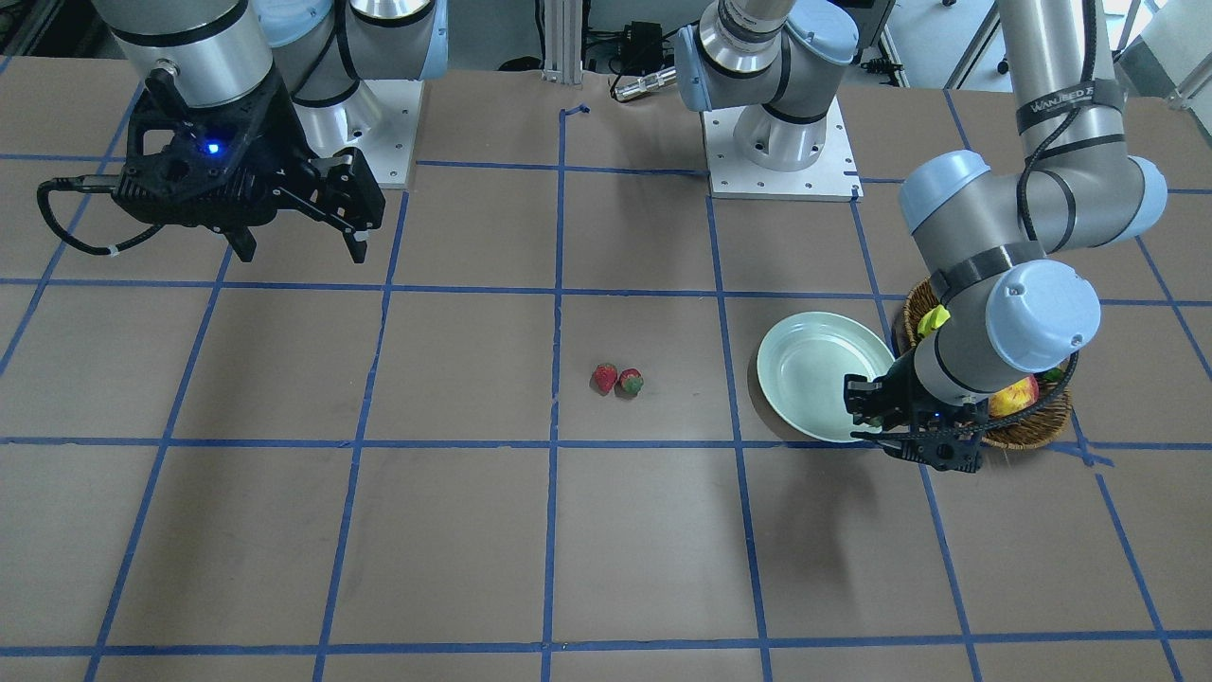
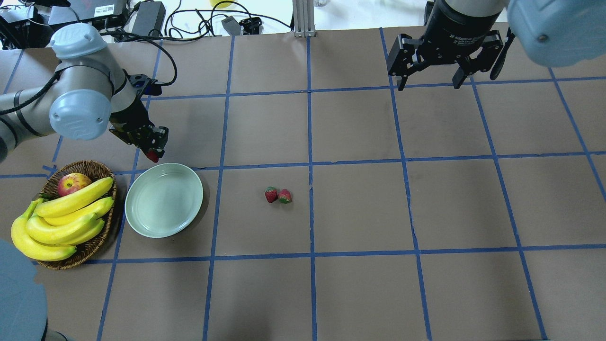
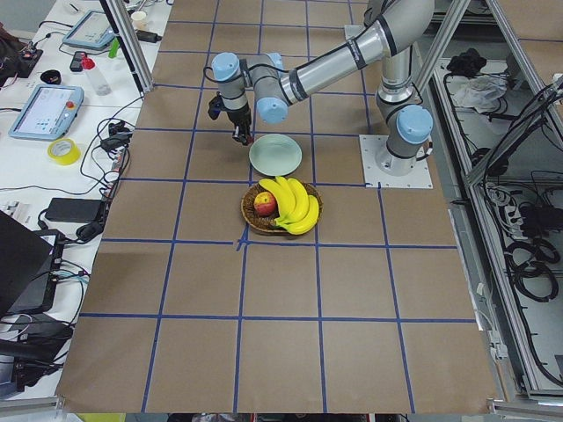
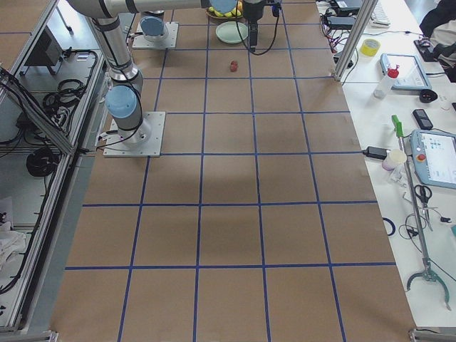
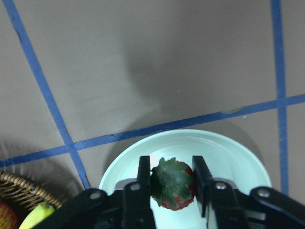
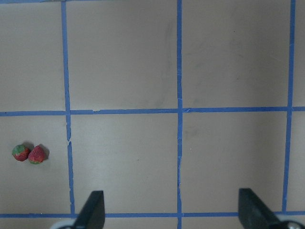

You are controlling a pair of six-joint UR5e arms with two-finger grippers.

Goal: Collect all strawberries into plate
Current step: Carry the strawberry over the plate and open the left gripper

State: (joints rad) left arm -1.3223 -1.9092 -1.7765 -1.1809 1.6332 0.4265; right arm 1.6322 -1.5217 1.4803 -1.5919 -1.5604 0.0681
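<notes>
The overhead and front-facing cameras look steeply down on the brown, blue-taped worktop from opposite sides, sharing the round pale mint-green plate. Side cameras view lengthwise, distant. Wrist cameras look straight down, the left nearest.

Strawberries: two, touching, mid-worktop; a third in left gripper.
Plate: just beside basket, well apart from the berries.
Left end effector: over plate rim.
Right end effector: fingers spread, far corner.

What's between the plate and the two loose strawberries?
Between plate and strawberries, only bare table crossed by one blue tape line, per the overhead view.
</notes>
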